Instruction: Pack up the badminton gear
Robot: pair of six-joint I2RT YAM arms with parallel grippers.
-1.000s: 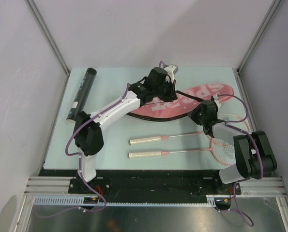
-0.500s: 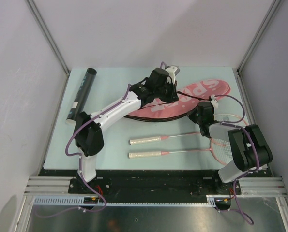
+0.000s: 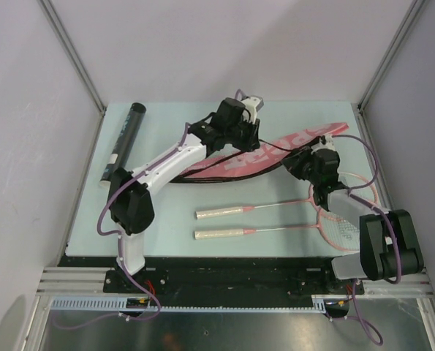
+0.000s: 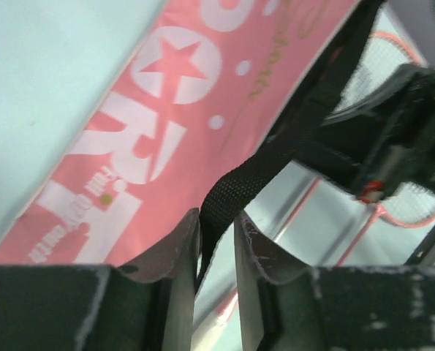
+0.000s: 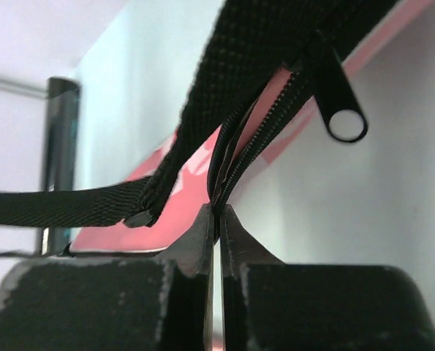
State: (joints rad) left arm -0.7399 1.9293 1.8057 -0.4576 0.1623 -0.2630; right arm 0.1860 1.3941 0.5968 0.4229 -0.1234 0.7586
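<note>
The pink "SPORT" racket bag (image 3: 275,150) lies slanted at the back of the table, its right end raised. My right gripper (image 5: 218,212) is shut on the bag's black zipper edge (image 5: 254,139), just below the zipper pull (image 5: 341,102); from above, that gripper (image 3: 310,155) is at the bag's near right edge. My left gripper (image 4: 217,219) hangs over the bag's middle with its jaws a little apart. The black strap (image 4: 275,157) runs loosely between them, resting on one finger. Two pink rackets (image 3: 261,208) (image 3: 275,230) lie in front, with their white handles pointing left.
A black lettered tube (image 3: 122,142) lies along the table's left edge. The racket heads (image 3: 345,223) overlap at the right, partly under my right arm. Metal frame posts and grey walls close in the table on the left, right and back.
My right gripper has shut on the bag's zipper edge and moved up, lifting that end. My left gripper's jaws have parted around the strap.
</note>
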